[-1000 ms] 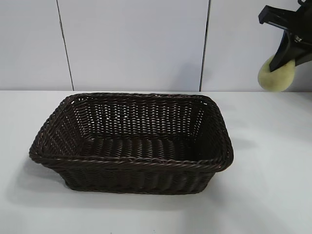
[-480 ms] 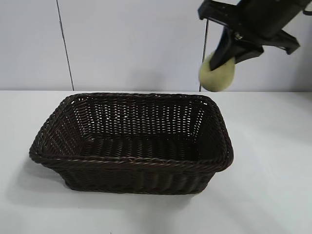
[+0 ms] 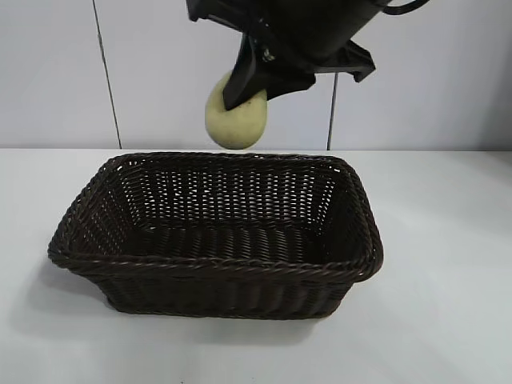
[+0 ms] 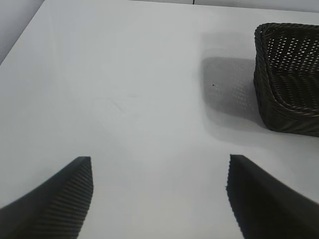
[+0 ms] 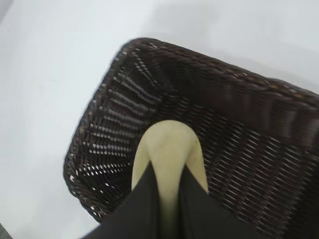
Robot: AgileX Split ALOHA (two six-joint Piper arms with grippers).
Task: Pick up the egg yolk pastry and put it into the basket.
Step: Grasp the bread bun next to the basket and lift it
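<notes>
The pale cream-yellow egg yolk pastry hangs in the air, pinched edge-on between the black fingers of my right gripper, which is shut on it. It is above the far rim of the dark brown wicker basket; in the right wrist view the basket's inside lies directly below the pastry. My left gripper is open over bare table, with nothing between its ribbed fingers, and the basket's corner sits some way off from it.
The basket stands on a white table before a white panelled wall. Its shadow falls on the table beside it.
My right gripper has carried the pastry leftward, from the upper right edge of the exterior view to above the basket's far rim. The basket has not moved.
</notes>
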